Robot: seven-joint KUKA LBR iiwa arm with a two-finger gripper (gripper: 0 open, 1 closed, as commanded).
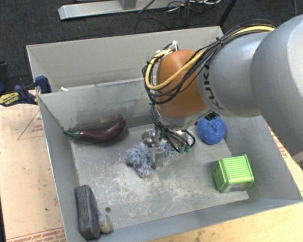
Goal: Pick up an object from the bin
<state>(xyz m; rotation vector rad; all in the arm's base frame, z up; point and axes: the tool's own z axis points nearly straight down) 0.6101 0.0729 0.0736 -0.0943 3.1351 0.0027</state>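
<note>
Arm (257, 73): grey, comes in over the bin's right edge. The orange wrist cover (177, 85), wrapped in cables, sits above the bin's middle, towards the back.

Grey metal bin (183, 222): sloped walls, scuffed flat floor, a few loose things spread out, no heap.

Dark purple aubergine, long and curved (101, 132): lies along the foot of the back wall, left of centre, stem end pointing to the left wall.

Dark grey oblong block (86, 212): front left corner, lying parallel to the left wall.

Green ribbed box-shaped thing (232, 173): front right area, well apart from the rest.

Crumpled blue-grey cloth-like wad (140, 157): middle of the floor. It's the thing nearest the tool.

Gripper (157, 149): low, over the wad's middle, touching or just above it; can't say which. Can't tell how far it's open or whether it has hold of the wad, since the wrist and cables cover most of it.

Round blue rough-surfaced ball (212, 131): near the right wall, just beside the wrist cover's lower right.

Small pale pebble-like lump (106, 226): touching the block's front end, on its right.
</note>
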